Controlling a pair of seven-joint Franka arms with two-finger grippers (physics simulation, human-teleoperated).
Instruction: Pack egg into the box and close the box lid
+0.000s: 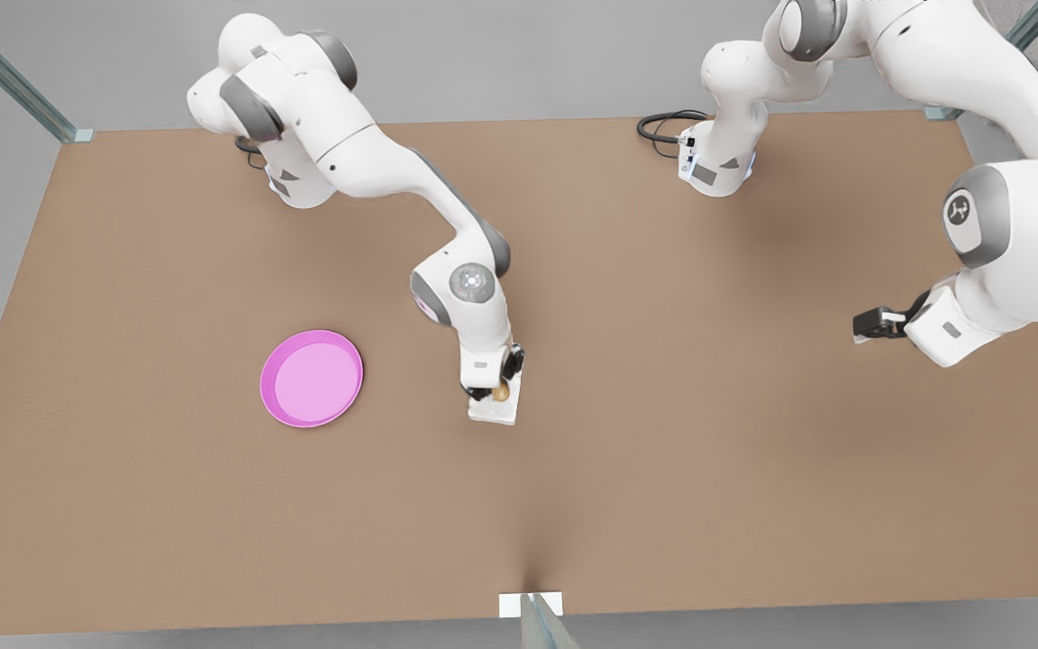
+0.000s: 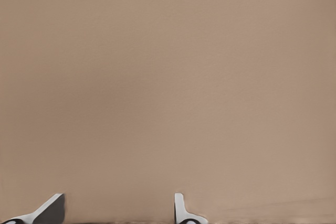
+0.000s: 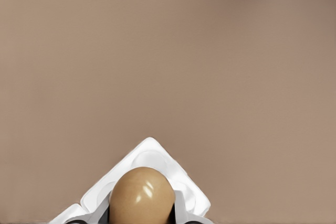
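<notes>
The tan egg [image 1: 502, 391] sits between the fingers of my right gripper [image 1: 490, 393], which is shut on it. It hangs directly over the small white box [image 1: 494, 412] in the middle of the table. In the right wrist view the egg [image 3: 142, 195] covers most of the box [image 3: 153, 153], whose round cups peek out around it. I cannot make out the box lid apart from the carton. My left gripper [image 1: 861, 326] waits open above the table at the front view's right; its fingertips [image 2: 181, 208] hold nothing.
A round pink plate [image 1: 312, 378] lies on the brown table at the front view's left of the box. Both arm bases stand at the far edge, with a black cable [image 1: 663, 122] by one. A white marker [image 1: 530, 603] sits at the near edge.
</notes>
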